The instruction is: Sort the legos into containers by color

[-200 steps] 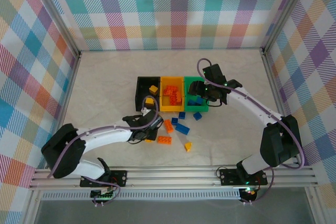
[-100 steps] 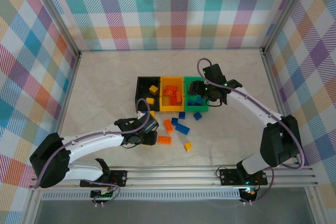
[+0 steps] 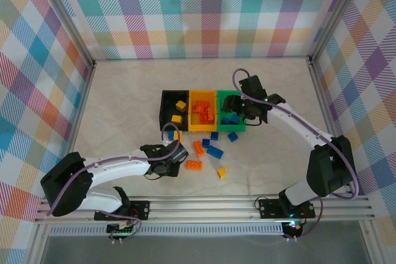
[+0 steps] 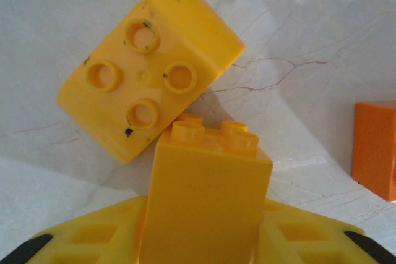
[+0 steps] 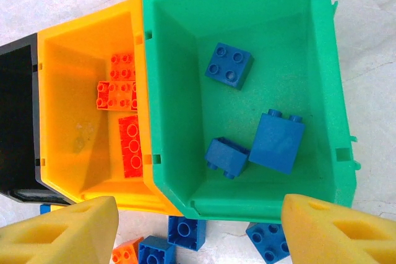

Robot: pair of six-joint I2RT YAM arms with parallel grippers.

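Left jaws grip yellow lego (image 4: 204,196) — right jaws spread over green bin (image 5: 179,91)

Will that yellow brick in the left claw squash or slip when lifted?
Probably stiff: the held yellow brick shows crisp edges between the left gripper's pads. Its smooth sides might slip, though the foam-like pads likely grip well.

Bright, even, diffuse light; soft short shadows on table (image 3: 124,103). Top view sharp. Left wrist close-up, nearest yellow brick (image 4: 201,196) slightly soft. Right wrist crisp.
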